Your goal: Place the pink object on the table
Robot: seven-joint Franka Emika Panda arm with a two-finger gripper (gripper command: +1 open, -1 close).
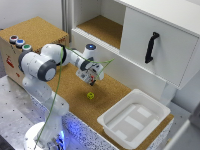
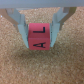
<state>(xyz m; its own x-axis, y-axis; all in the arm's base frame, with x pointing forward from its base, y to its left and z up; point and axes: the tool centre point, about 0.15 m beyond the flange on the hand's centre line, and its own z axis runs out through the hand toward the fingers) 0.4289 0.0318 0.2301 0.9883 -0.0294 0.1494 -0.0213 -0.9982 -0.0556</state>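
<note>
You hold the pink object point(image 2: 40, 37), a small stiff lettered cube, between the fingers of the gripper point(image 2: 41, 31), closed on two opposite flat faces, just above the table point(image 2: 15, 67). It seems light and rigid.

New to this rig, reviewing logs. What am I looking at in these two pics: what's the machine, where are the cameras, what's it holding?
It's a single white robot arm with a two-finger gripper. One picture comes from a camera off the arm, showing the whole scene. The other comes from a camera on the wrist, looking down between the fingers. There the pink object, a small lettered cube, sits between the fingers above the cork table. Also on the table: a yellow-green cube and a white tray. A white cabinet stands behind.
</note>
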